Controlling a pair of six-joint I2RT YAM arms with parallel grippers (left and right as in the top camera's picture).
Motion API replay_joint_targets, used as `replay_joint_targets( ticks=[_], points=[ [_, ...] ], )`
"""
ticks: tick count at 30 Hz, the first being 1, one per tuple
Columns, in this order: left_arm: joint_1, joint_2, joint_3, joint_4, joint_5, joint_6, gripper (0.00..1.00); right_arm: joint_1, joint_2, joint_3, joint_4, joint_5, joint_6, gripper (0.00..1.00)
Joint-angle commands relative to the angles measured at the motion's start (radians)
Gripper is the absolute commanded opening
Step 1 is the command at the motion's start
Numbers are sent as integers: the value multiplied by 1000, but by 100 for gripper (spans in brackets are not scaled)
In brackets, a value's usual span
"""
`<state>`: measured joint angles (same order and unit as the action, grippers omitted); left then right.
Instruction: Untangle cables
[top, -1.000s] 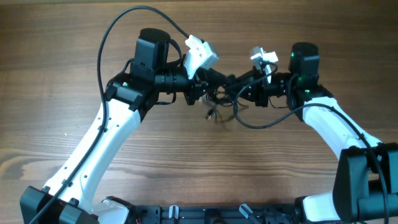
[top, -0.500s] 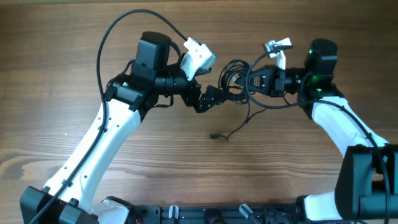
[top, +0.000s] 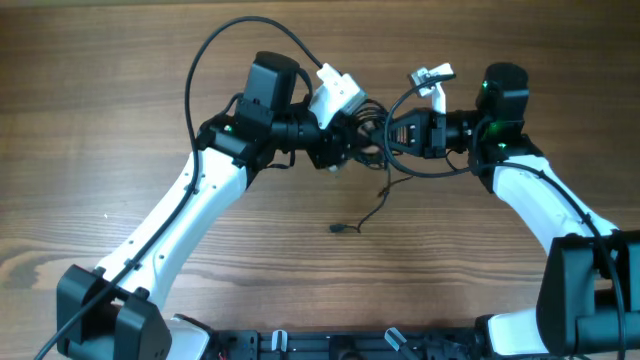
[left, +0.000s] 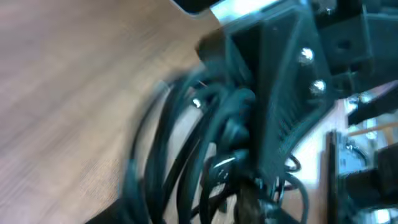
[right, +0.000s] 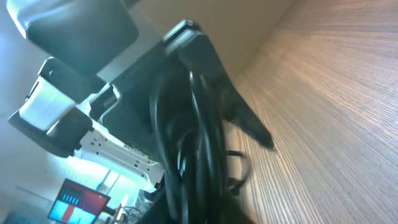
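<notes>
Cables (top: 374, 140) tight in the clamp of right hand (top: 392, 135); left hand (top: 348, 141) against them, partly open.

Matt wood-grain table (top: 120, 120), glossy cables (top: 372, 130)

A brown wood-grain table (top: 100, 120), with a lit screen (right: 78, 202) beyond it.

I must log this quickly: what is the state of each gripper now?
Left gripper: at the cables, partly open; whether it is moving cannot be told.
Right gripper: closed, holding the cables.
</notes>
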<state>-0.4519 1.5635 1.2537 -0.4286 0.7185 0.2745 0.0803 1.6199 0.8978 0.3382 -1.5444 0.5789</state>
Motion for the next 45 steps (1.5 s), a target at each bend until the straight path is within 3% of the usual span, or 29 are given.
replay_joint_targets(
  ticks=[1, 3, 5, 9, 11, 14, 15, 18, 21, 24, 30, 34, 37, 40, 45],
  points=[
    [7, 4, 9, 44, -40, -22, 9, 14, 11, 3, 2, -20, -5, 29],
    [11, 4, 9, 59, -40, -65, 4, 14, 11, 3, 2, 44, -64, 64],
    [17, 4, 9, 63, -40, -98, 4, 14, 11, 3, 2, 159, -116, 77],
    [51, 4, 9, 62, -40, -196, 4, 14, 11, 3, -4, 330, -115, 88],
    [72, 4, 9, 55, -36, -204, 4, 14, 11, 3, -9, 424, -46, 89],
    [97, 4, 9, 16, -35, -98, 4, 2, 11, 3, 0, 506, 54, 89],
    [103, 4, 9, 11, -35, -99, 4, -5, 11, 3, 2, 525, 42, 91],
    [133, 4, 9, 4, -34, -220, 4, -8, 11, 3, -47, 634, -179, 93],
    [173, 4, 9, 5, 60, -321, 4, -8, 11, 3, -171, 786, -186, 95],
    [200, 4, 9, 5, 219, -321, 4, 9, 15, 3, -242, 774, -185, 94],
    [201, 4, 9, 6, 223, -422, 4, 87, 15, 3, -269, 541, -186, 93],
    [202, 4, 9, 2, 100, -466, 4, 96, 15, 3, -294, 421, -187, 88],
    [202, 4, 9, -2, -32, -486, 4, 96, 15, 3, -348, 418, -218, 88],
    [202, 4, 9, -2, -146, -584, 4, 97, 15, 3, -370, 417, -231, 89],
    [201, 4, 9, -2, -161, -631, 4, 97, 15, 3, -407, 422, -235, 89]
  ],
)
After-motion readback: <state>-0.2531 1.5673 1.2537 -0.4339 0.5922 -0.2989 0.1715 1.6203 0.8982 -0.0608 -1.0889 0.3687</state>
